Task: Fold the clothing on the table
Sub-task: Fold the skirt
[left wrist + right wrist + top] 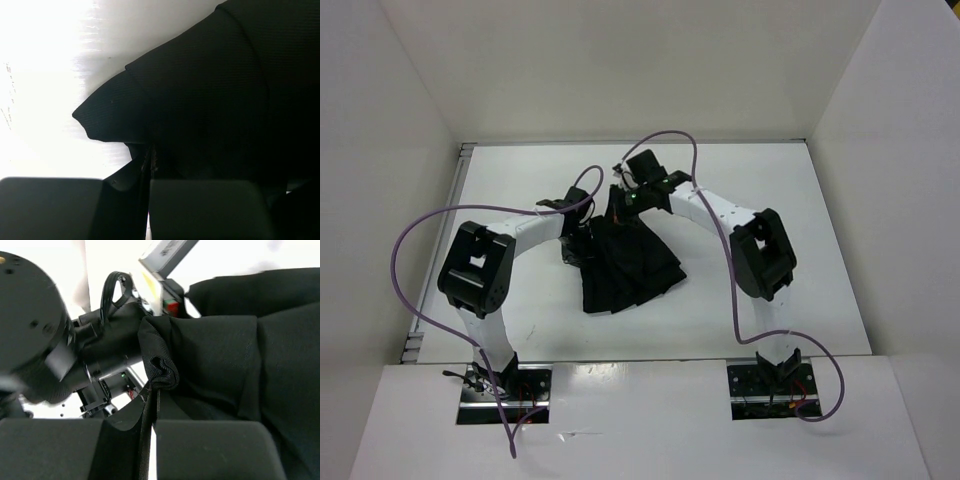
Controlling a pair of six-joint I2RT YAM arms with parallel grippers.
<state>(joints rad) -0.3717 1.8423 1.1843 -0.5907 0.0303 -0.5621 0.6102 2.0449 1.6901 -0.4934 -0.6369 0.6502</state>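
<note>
Your left gripper (149, 197) and right gripper (152, 437) are both clamping down on the bunched clothing (630, 270). Black fabric is merging with the black jaws, hiding the exact pinch from you.

From where I stand, no word, number or brand can be read anywhere. The one candidate is in the right wrist view: a pale slanted plate (167, 250) at about 12 o'clock, just past the far edge of the clothing (225, 350). It carries a few dark marks that could be lettering, but they are too blurred to make out. Below it sits a small red spot with no legible sign on it.
</note>
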